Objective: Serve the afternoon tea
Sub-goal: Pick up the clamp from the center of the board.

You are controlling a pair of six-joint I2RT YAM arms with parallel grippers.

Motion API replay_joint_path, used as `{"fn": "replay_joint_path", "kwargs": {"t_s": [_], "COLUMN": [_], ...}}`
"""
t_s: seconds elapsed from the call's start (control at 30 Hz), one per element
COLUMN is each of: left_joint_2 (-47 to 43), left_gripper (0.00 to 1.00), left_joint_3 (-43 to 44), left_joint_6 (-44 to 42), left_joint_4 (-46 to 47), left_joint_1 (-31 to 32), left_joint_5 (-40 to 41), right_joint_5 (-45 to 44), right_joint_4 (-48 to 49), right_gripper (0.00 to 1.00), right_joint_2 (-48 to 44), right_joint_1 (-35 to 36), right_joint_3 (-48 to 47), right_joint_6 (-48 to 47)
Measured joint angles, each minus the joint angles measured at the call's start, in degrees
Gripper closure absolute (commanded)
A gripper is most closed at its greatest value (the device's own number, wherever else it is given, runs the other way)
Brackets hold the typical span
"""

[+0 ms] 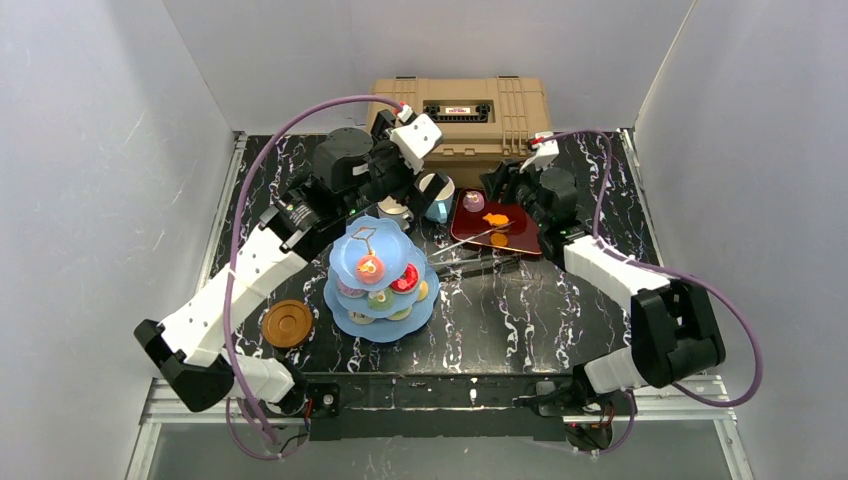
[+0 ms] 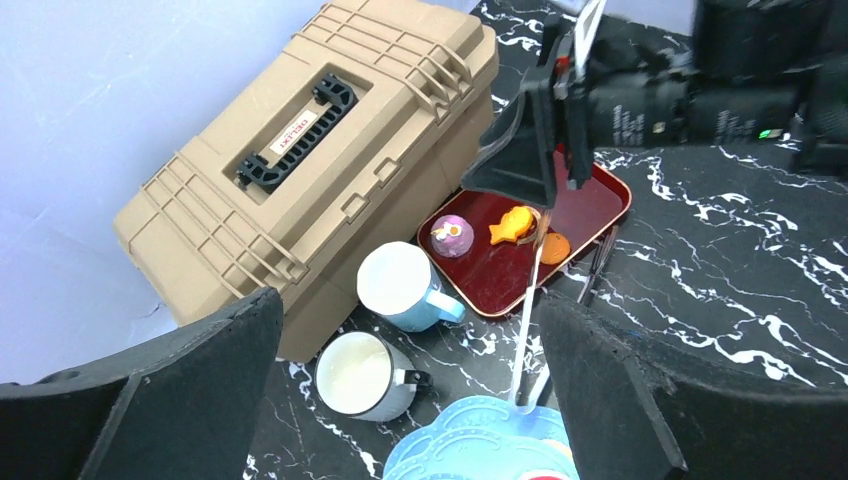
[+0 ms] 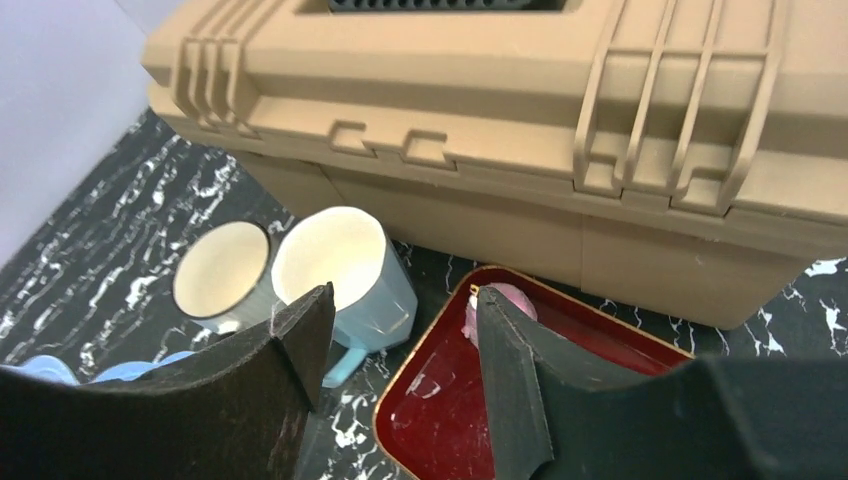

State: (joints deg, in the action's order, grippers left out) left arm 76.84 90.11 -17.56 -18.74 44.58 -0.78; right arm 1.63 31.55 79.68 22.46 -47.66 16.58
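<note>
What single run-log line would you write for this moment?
left gripper: open, empty, by white mug | right gripper: open, above tray | cake stand: holds cakes | saucer: bare

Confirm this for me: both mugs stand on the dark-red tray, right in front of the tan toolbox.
Wrong in one respect. The white mug and the light-blue mug stand on the black marbled table beside the dark-red tray, not on it. They are right in front of the tan toolbox, as the left wrist view shows.

Tan toolbox (image 1: pixel 505 125), dark-red tray (image 2: pixel 485 272), metal tongs (image 1: pixel 472 240)
</note>
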Motion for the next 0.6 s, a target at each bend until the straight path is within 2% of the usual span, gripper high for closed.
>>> {"fn": "replay_joint_path", "kwargs": {"t_s": [0.23, 0.37, 0.6], "left_joint_2": [-2.75, -2.78, -2.75], "left_gripper": [0.02, 0.02, 0.04], "left_joint_3": [-1.27, -2.01, -2.12], "left_joint_6": [0.68, 1.09, 0.83], "left_joint_4": [-0.81, -1.64, -3.26], "left_joint_1": [-0.55, -1.03, -1.25], "left_joint_5": [-0.09, -0.35, -2.12], "right_joint_5": [1.57, 0.74, -5.03], "right_joint_4": [1.22, -2.51, -9.81], "right_gripper": [0.37, 0.35, 0.34], "right_joint_2": [2.45, 0.79, -5.31], "right_joint_1": [0.00, 0.83, 10.82], "right_joint_3": [2.51, 2.95, 6.34], "right_joint_6": [-2.21, -2.21, -2.86]}}
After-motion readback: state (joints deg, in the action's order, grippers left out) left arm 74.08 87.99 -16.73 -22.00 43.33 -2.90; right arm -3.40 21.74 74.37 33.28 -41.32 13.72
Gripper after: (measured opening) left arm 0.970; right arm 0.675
